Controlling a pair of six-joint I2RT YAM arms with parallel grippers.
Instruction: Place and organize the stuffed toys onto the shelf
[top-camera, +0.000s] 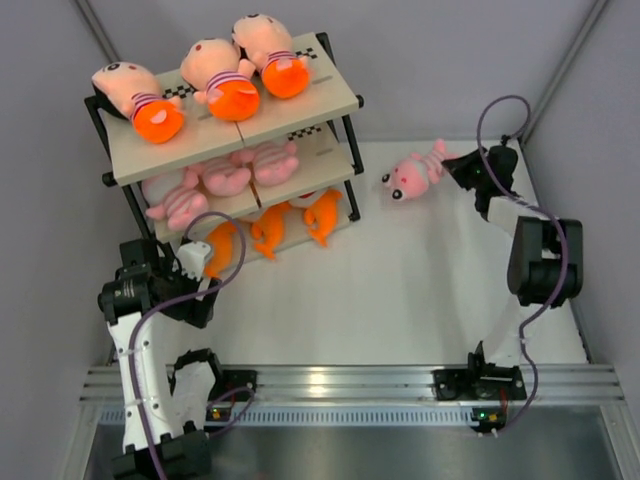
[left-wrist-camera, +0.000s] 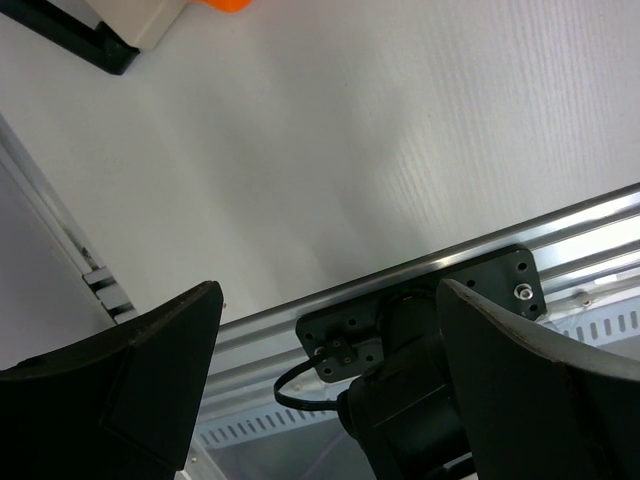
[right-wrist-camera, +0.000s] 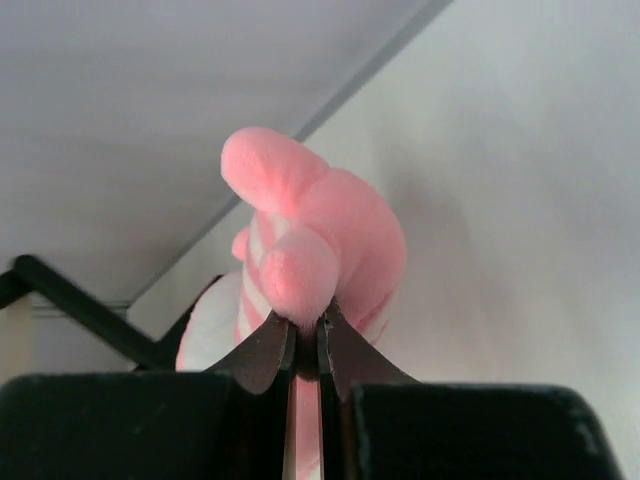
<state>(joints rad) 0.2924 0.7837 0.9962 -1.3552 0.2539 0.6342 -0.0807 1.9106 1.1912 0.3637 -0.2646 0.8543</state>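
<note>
Above the white tabletop at upper right is the loose pink striped plush (top-camera: 410, 175), well apart from the shelf (top-camera: 300, 110), one thin limb pinched in the tightly closed right gripper (right-wrist-camera: 305, 325), and it is likely light, soft and floppy, surer gripped by the body, while the left gripper (left-wrist-camera: 328, 295) gapes wide, empty.

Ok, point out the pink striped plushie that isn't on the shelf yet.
The pink striped plushie right of the shelf, a limb pinched in the right gripper; the other pink ones lie on the shelf's middle tier.
</note>
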